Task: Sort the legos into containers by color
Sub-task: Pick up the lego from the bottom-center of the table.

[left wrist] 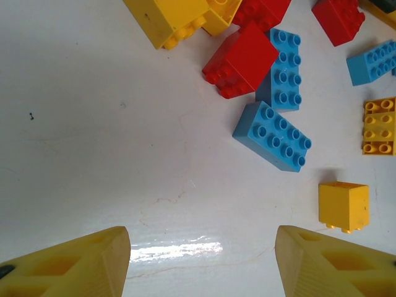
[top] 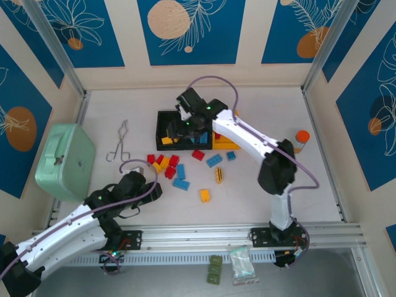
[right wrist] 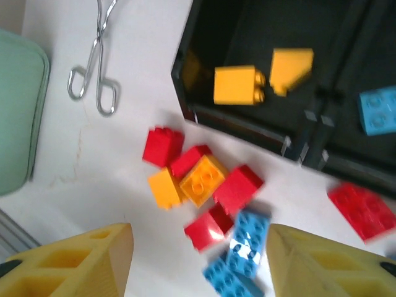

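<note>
Loose red, yellow and blue legos [top: 166, 166] lie on the white table in front of the containers [top: 162, 117], a row of two black bins and one yellow bin [top: 228, 144]. My right gripper [top: 180, 127] hovers over the black bins, open and holding nothing [right wrist: 198, 247]. Below it the left black bin [right wrist: 247, 34] holds two yellow bricks [right wrist: 235, 85], and the neighbouring black bin holds a blue brick [right wrist: 377, 110]. My left gripper [top: 156, 185] sits low by the pile's near left side, open over bare table [left wrist: 203, 247]. Ahead of it are blue bricks [left wrist: 273, 136] and a red one [left wrist: 240, 60].
A mint-green lidded box [top: 65, 161] stands at the left, with metal tongs [top: 119, 145] beside it. An orange-capped bottle [top: 301, 141] is at the right. Single bricks [top: 205, 195] lie scattered toward the near middle. An aluminium rail [top: 247, 235] runs along the near edge.
</note>
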{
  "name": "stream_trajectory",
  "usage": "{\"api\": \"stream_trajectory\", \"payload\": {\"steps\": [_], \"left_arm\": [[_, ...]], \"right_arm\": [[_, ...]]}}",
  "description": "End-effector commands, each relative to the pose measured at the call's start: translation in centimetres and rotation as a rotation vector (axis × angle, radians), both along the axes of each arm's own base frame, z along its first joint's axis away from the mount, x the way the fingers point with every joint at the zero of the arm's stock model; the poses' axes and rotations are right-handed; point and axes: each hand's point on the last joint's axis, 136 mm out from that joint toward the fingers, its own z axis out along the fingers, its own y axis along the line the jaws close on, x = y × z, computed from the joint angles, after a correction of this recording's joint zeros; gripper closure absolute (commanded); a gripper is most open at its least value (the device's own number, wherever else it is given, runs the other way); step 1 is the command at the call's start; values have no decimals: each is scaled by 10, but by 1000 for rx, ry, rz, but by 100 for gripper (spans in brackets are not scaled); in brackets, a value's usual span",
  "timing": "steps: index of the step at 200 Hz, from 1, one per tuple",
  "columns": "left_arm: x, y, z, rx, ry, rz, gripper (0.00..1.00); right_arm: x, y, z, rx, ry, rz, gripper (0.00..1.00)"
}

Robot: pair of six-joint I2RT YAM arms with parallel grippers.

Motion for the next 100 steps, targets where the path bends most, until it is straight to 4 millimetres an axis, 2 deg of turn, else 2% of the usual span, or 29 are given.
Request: {"api": "stream_trajectory", "payload": {"steps": [1, 20, 53, 71, 100], "left_arm": [[4, -16, 12, -28, -22, -74, 36], [4, -28, 15, -30, -13, -139, 36], [5, -49, 18, -62, 1, -229, 36], [5, -54, 16, -70, 11, -240, 36], [4, -53, 13, -74, 17, -236, 36]], "right_arm": [[-22, -26, -4, -26, -21, -10, 41], [-49, -55, -17, -59, 2, -41, 41], [-97, -94, -58, -149, 87, -88, 41], [-119, -106, -80, -190, 138, -109, 41], [-146, -108, -109, -235, 204, -110, 40]]}}
